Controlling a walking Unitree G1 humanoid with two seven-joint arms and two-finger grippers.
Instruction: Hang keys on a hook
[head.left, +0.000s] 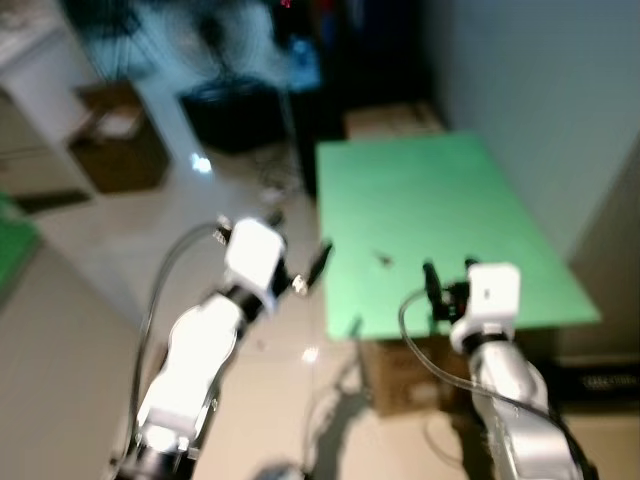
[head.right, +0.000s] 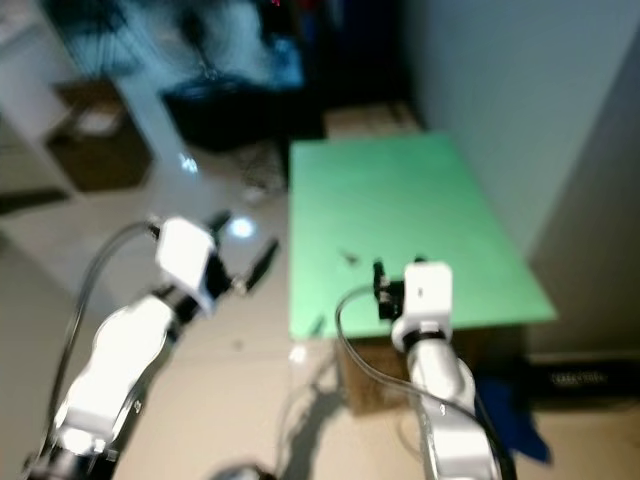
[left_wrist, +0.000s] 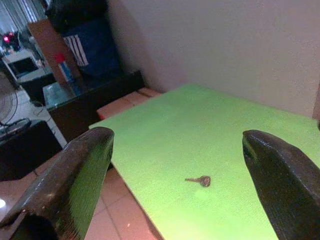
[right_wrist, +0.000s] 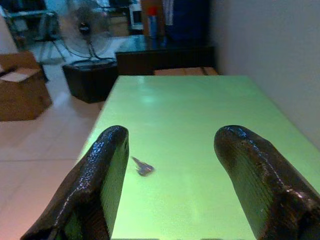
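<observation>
A small dark key (head.left: 383, 260) lies flat on the green table (head.left: 440, 190), near its front left part; it also appears as key (left_wrist: 200, 180) and key (right_wrist: 142, 167) in the wrist views. My left gripper (head.left: 305, 270) hovers over the floor just left of the table's edge, open and empty. My right gripper (head.left: 440, 283) is raised above the table's front edge, to the right of the key, open with nothing between its fingers (right_wrist: 102, 175). The head views are blurred.
A grey wall runs along the table's right side. Cardboard boxes (head.left: 120, 140) stand at the back left on the tiled floor, a black box and a fan (right_wrist: 90, 35) further back. Another cardboard box (head.left: 400, 375) sits under the table's front.
</observation>
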